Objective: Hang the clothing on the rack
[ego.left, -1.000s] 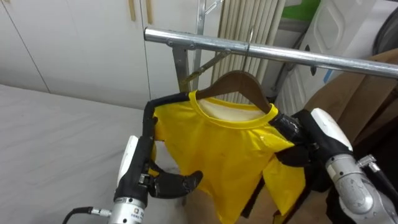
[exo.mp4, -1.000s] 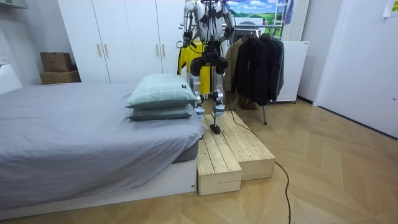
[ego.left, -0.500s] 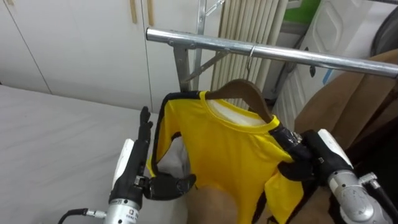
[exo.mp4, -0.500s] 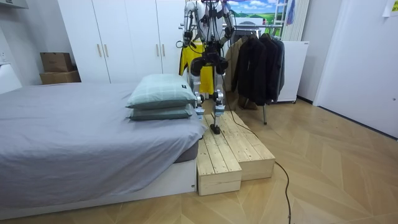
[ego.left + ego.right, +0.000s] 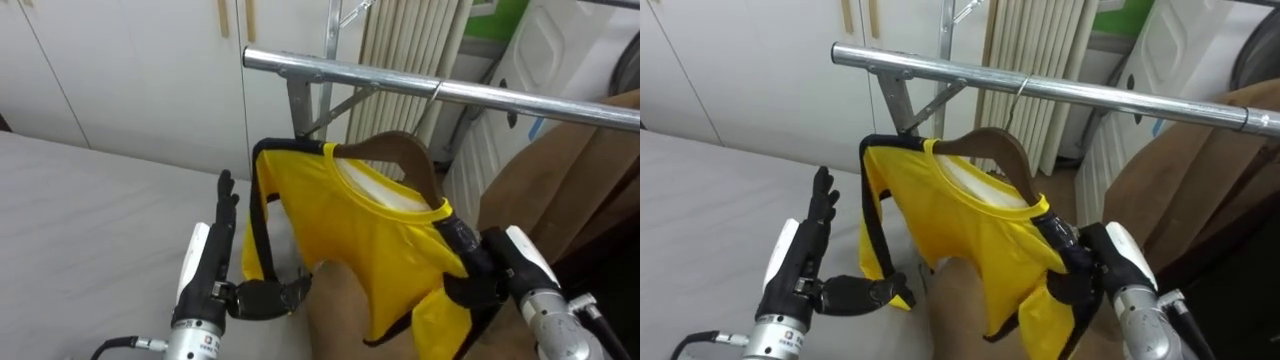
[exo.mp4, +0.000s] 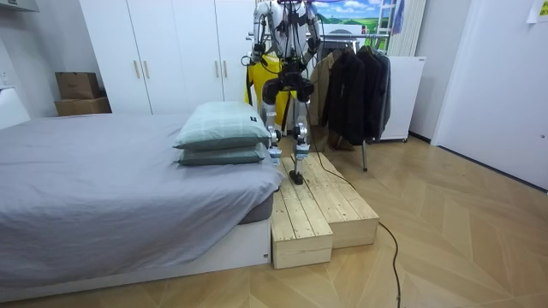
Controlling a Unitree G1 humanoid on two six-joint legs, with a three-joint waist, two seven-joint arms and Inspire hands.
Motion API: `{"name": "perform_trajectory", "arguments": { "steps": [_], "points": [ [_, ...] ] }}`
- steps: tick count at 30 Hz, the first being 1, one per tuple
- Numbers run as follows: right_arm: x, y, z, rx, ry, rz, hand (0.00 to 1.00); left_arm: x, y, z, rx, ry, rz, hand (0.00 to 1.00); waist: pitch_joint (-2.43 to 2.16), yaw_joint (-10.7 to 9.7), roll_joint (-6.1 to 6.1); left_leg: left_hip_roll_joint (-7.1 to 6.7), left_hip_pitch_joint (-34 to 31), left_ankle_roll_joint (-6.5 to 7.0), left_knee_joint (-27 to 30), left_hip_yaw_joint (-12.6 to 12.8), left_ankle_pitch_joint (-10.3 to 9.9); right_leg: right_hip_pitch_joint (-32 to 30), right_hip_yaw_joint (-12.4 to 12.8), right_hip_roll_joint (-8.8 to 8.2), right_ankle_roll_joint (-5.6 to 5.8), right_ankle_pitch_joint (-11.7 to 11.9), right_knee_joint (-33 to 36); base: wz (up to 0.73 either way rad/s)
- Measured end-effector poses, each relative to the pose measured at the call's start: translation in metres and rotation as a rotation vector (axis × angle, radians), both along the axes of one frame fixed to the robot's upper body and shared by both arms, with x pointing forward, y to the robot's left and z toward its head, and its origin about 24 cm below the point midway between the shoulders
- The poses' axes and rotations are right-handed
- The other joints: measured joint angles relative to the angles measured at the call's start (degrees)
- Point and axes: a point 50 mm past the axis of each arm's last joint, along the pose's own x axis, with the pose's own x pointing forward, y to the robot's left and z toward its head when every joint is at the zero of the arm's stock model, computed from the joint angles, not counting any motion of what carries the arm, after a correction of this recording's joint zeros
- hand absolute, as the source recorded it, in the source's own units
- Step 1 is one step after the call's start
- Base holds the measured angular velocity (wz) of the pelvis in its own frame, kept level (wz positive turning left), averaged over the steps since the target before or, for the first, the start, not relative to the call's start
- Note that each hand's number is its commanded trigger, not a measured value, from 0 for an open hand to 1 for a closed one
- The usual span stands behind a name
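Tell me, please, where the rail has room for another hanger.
The rail is bare between the hanger and the brown coat, and from the hanger to the post. Below, the yellow shirt crowds between the left hand and right hand.

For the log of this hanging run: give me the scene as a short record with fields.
Garment: yellow shirt on a wooden hanger
Hanger: hook over the metal rail
Left hand: open, fingers straight, beside the shirt's left edge
Right hand: at the shirt's right shoulder
Neighbour: brown garment right of the shirt, under the rail
Robot: stands on a wooden platform beside the bed
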Motion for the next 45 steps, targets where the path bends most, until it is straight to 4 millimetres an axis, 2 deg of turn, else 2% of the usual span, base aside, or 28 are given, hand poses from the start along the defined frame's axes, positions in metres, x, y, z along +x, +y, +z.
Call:
{"name": "perform_trajectory", "arguments": {
  "steps": [9, 25, 30, 38, 45],
  "points": [
    [-0.004, -0.002, -0.007, -0.001, 0.034, -0.014, 0.00, 0.000, 0.000, -0.001, -0.001, 0.004, 0.003, 0.00, 0.02, -0.1, 0.02, -0.10, 0.9, -0.02, 0.0, 0.0, 0.0, 0.7, 0.2, -0.05, -0.03, 0.0, -0.1, 0.00],
    [-0.003, -0.003, -0.006, -0.008, 0.017, -0.024, 0.00, -0.001, -0.001, -0.002, 0.000, 0.009, 0.001, 0.00, 0.02, -0.1, 0.20, -0.03, 1.0, -0.05, 0.0, 0.5, 0.0, 1.0, 0.6, 0.11, -0.07, 0.0, -0.7, -0.01],
    [0.001, 0.000, 0.003, -0.008, -0.041, -0.031, 0.00, -0.001, -0.002, -0.003, -0.001, 0.011, -0.002, 0.00, 0.07, -1.4, 0.90, 0.03, 1.3, -0.04, -0.1, 1.0, 0.0, 1.4, 1.0, 0.13, -0.09, 0.1, -0.7, 0.00],
    [0.005, 0.000, 0.012, 0.015, -0.105, -0.070, 0.00, -0.001, 0.000, -0.003, 0.006, 0.013, -0.004, 0.00, 0.11, -1.7, 1.14, 0.04, 1.4, -0.05, -0.1, 1.8, 0.0, 0.7, 2.0, 0.21, -0.09, 0.1, -0.1, -0.07],
    [0.008, -0.014, 0.029, 0.075, -0.231, -0.207, 0.00, 0.000, 0.008, -0.004, 0.010, 0.016, 0.034, 0.00, 0.19, -2.2, 1.78, -0.03, 1.3, -0.05, 0.0, 1.8, 0.0, 0.2, 2.1, 0.21, -0.09, 0.1, 0.0, -0.01]
  ]
}}
